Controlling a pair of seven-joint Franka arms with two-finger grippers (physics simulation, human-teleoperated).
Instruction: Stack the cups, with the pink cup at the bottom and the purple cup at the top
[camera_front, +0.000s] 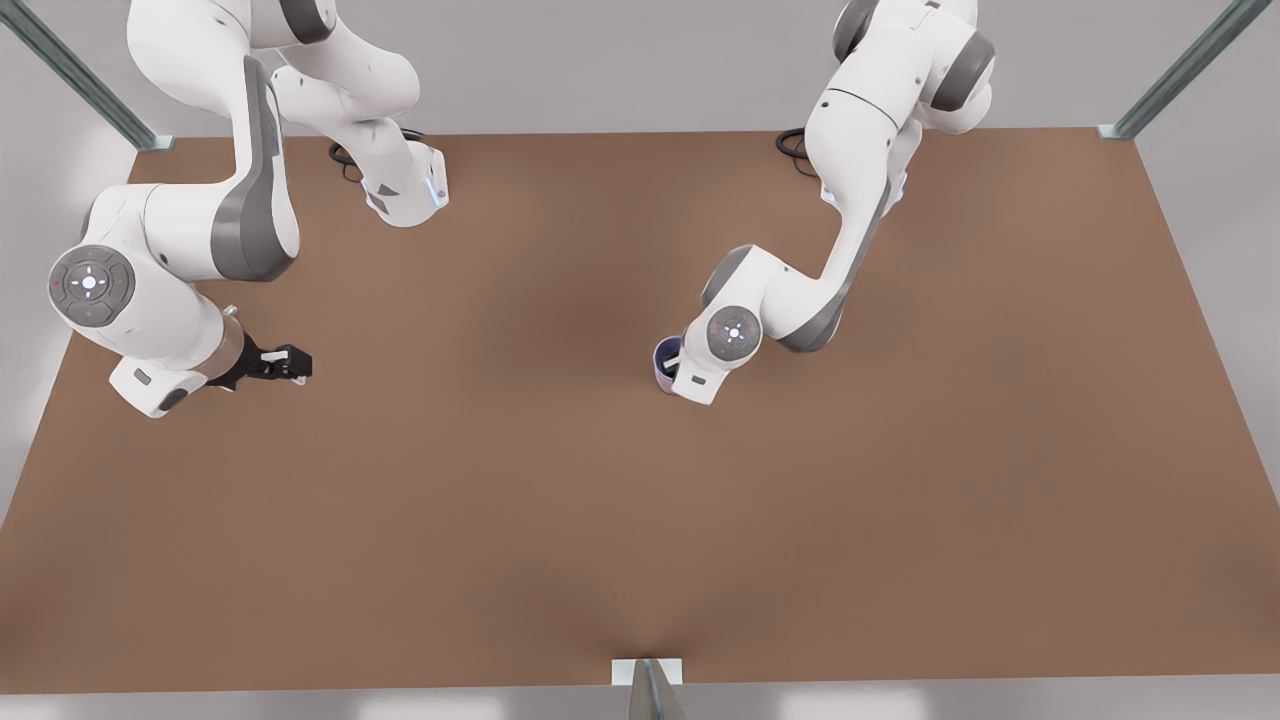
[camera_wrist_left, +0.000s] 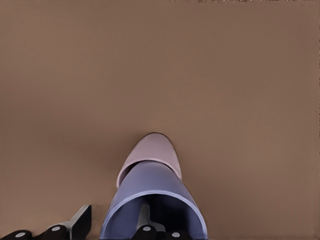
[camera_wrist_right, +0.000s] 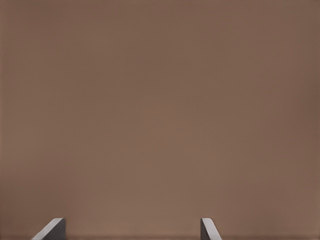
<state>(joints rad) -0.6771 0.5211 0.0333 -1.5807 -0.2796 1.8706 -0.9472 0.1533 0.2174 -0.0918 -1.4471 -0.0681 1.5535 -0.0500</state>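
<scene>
Purple cup (camera_wrist_left: 155, 200): nested in pink cup (camera_wrist_left: 152, 150), rim wall between open left jaws (camera_wrist_left: 112, 227). Likely light, stiff, smooth; hold by rim. Right jaws (camera_wrist_right: 132, 227): spread, idle above worktop (camera_front: 640, 520).

Overhead front view; close table-facing wrist views

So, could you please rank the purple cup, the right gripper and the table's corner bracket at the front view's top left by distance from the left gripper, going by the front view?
From the left gripper:
1. purple cup: right at the gripper, mid-table.
2. right gripper: waiting well off toward the front view's left.
3. corner bracket: farthest, at the table's top-left corner.
</scene>
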